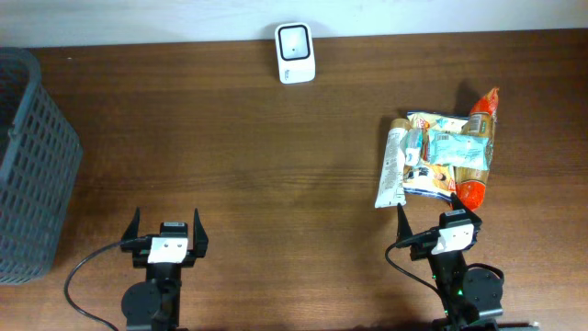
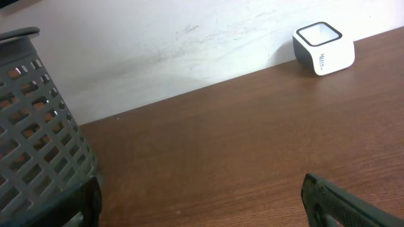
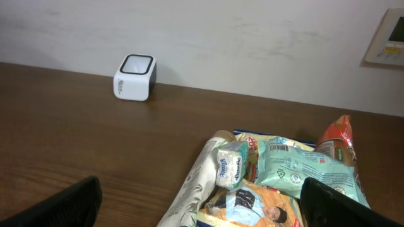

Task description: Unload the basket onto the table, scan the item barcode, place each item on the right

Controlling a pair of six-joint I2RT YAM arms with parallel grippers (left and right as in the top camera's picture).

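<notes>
Overhead: both arms sit at the near edge of the tabletop [image 1: 239,156], well apart from each other.

Left fingers [image 1: 135,225]: spread wide, nothing between them. Bare wood lies ahead of them. In the left wrist view the dark tips [image 2: 344,203] frame only wood. A grey mesh basket [image 1: 32,165] stands to their left at the tabletop's edge.

Right fingers [image 1: 402,223]: also released and wide, holding nothing. The pile of packets [image 1: 441,152] lies directly in front of them, with its near edge just beside the tips. No contact can be made out.

Pile, right wrist view:
- white tube [image 3: 192,183] on the left
- small tissue pack [image 3: 230,164] leaning on the tube
- teal pouch [image 3: 297,167] on top, carrying a striped printed patch that looks like a barcode
- red-orange packet [image 3: 334,142] on the right
- flat blue-edged packet [image 3: 249,200] underneath

Scanner [image 1: 295,52]: a white box with a pale, dark-rimmed window facing up. It stands at the far edge against the wall, well apart from the pile and from both sets of fingers.
</notes>
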